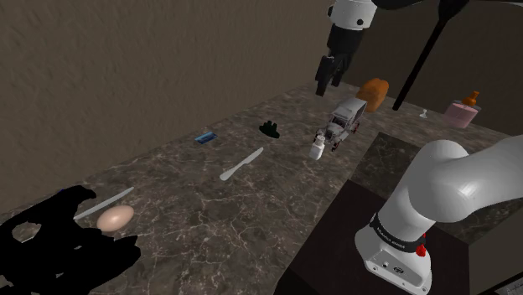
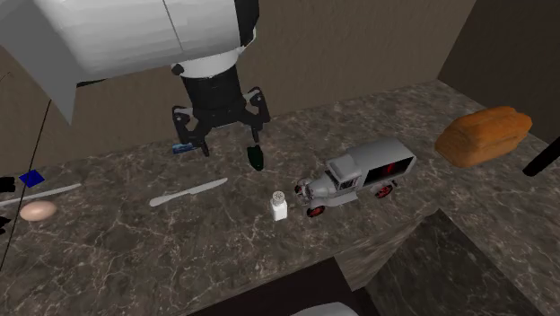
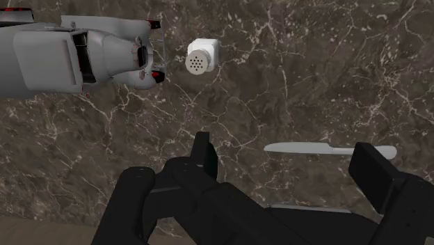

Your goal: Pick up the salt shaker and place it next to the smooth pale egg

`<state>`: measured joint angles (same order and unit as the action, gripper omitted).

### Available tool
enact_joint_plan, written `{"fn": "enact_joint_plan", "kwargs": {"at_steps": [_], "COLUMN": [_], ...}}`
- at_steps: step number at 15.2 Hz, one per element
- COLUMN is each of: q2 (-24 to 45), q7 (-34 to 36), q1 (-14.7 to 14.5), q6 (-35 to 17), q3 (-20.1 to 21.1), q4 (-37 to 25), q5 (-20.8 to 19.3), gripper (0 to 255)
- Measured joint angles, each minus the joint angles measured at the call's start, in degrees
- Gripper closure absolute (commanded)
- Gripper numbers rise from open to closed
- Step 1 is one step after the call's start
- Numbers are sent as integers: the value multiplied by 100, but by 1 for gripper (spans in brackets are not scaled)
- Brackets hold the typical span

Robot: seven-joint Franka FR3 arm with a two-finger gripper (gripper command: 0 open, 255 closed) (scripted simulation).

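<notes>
The gripper (image 2: 231,155) hangs with its 2 fingers spread. The white salt shaker (image 2: 279,206) stands beside the toy truck (image 2: 359,177), far from the egg (image 2: 39,211).

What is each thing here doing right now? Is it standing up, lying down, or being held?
gripper, open, up in the air, holding nothing.
salt shaker, standing upright on the counter, not held.
egg, lying on the counter, far from the salt shaker.
toy truck, on its wheels, right beside the salt shaker.
knife, lying flat.
bread loaf, resting on the counter.
</notes>
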<state>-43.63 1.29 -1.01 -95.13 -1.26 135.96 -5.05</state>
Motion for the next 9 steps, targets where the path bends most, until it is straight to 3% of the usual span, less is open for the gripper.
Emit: {"fn": "enact_joint_plan", "kwargs": {"at_steps": [3, 9], "q2": [-91, -289], "q7": [-67, -279], "q1": [31, 182], "q6": [-195, -1247], "q3": [-71, -355], "q4": [265, 1419], "q5": [-64, -358], "gripper": [0, 0]}}
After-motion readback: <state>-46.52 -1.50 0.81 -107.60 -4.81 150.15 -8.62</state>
